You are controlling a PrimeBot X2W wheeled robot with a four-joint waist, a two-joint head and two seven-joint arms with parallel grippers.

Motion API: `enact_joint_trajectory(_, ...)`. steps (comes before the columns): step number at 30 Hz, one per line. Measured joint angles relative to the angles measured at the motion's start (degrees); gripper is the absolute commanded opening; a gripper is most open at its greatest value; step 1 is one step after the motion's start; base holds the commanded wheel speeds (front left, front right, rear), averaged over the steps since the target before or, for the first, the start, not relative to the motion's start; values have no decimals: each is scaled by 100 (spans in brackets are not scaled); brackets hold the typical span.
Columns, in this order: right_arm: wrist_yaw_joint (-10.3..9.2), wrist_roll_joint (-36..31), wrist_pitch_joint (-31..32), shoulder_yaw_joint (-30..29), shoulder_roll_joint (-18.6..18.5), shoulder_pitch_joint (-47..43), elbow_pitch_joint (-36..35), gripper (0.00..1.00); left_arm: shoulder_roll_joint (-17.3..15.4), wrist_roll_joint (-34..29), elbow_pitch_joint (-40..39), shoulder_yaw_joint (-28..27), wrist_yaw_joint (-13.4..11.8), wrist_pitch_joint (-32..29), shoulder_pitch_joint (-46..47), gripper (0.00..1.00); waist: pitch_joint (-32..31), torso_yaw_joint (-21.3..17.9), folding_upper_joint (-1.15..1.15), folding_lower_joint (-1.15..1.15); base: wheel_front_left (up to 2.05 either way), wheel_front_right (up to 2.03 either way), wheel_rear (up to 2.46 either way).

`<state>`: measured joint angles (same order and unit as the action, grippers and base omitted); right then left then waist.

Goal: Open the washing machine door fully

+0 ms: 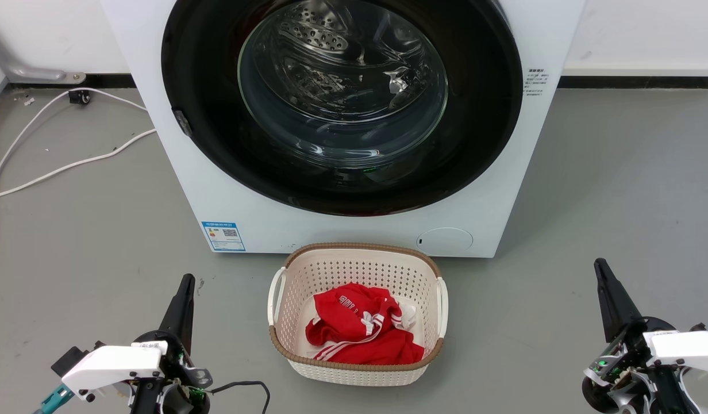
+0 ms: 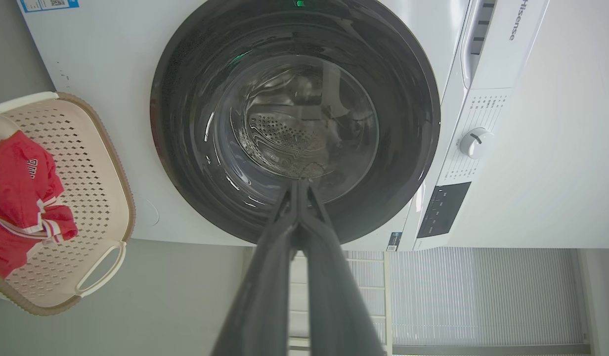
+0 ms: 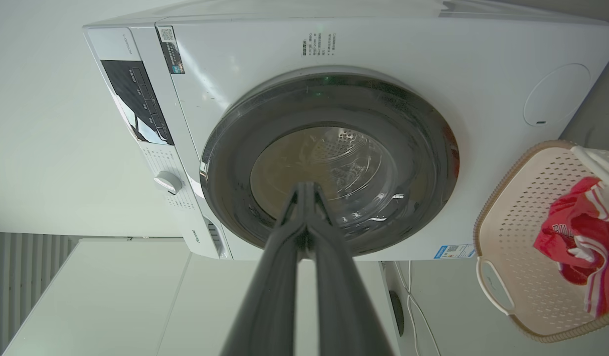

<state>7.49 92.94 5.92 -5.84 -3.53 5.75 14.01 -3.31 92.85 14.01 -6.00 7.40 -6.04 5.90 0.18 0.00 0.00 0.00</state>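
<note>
The washing machine door (image 1: 216, 86) is a big glossy black disc with a clear domed glass centre, lying flat against the front of the white machine (image 1: 158, 69). The same door (image 2: 186, 123) faces the left wrist view, and the door (image 3: 423, 148) also faces the right wrist view. My left gripper (image 1: 187, 280) is low at the left, shut, far from the door. My right gripper (image 1: 600, 264) is low at the right, also shut and empty. The left gripper's tips (image 2: 299, 182) meet in its wrist view, as do the right gripper's tips (image 3: 307, 185).
A cream laundry basket (image 1: 354, 253) with a red garment (image 1: 360, 333) stands on the grey floor just before the machine, between my arms. White cables (image 1: 55, 167) lie on the floor at the left. A round white flap (image 1: 445, 238) sits low on the machine.
</note>
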Motion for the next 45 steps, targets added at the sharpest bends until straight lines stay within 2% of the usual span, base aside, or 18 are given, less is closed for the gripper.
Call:
enact_joint_trajectory(5,0,-8,3,-5,3,2,0,0,2,-10,0,-4,0,-10,0,0,0,0,0,0,0,0,0)
enact_joint_trajectory(6,0,-7,0,-2,5,-21,30,100,8,-11,33,2,-1,-8,-16,100,0,0,0,0,0,0,0)
enact_joint_trajectory(17,-1,-49,-212,127,31,-234,34,100,42,-160,15,172,-7,198,-199,100,-8,-23,0,0,0,0,0)
enact_joint_trajectory(23,-1,-414,-366,199,32,-263,-83,100,41,-560,-133,181,-7,357,-208,100,-16,-39,0,0,0,0,0)
enact_joint_trajectory(34,-1,-2049,-619,259,36,-287,-495,100,42,-1879,-575,175,-7,626,-246,100,-20,-77,0,0,0,0,0)
enact_joint_trajectory(45,-1,-3766,-851,420,38,-367,-880,100,43,-3456,-900,285,-8,859,-322,100,-28,-118,0,0,0,0,0)
